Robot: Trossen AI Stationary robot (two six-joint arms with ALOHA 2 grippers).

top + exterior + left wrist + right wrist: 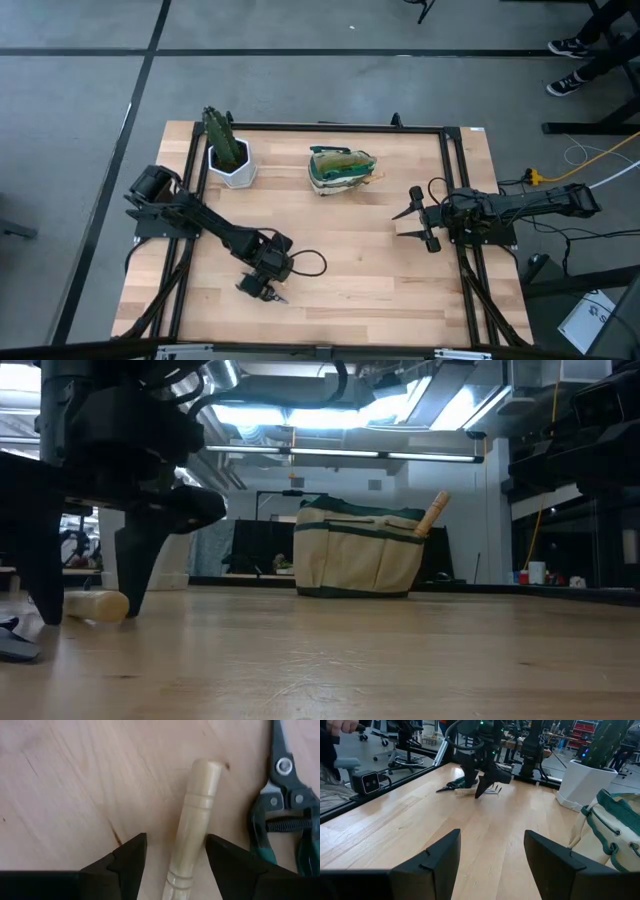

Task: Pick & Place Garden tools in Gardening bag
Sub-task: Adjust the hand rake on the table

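While hanging low over the front left part of the table [360, 300], straddles a pale wooden handle [196, 815] with the left gripper [176, 845]: fingers spread, one on each side of the handle, nothing pinched yet. Lying flat on the wood, that handle, with metal tines [493, 790] showing at its far end in the right wrist view, so likely the claw rake. Just beside it, also flat on the table, the pruning shears [287, 810], not touched. Farther back, at the back left corner of the table, stands a white pot with a cactus-like plant [230, 160], no part of the job. Next, at the back middle of the table, sits the bag [342, 168], upright and open, with another wooden handle [433, 515] poking out of its top, so seemingly one tool already stowed. Over at the right edge, waits the right gripper [413, 214], fingers apart and empty, well clear of the bag. Step in hand, by the look of it: grasping the rake. Next move calls for pressing the fingers together squarely on the round handle, taking care not to let it roll or nudge the shears, then lifting clear of the table, carrying across to the bag and lowering tines-first into the opening.
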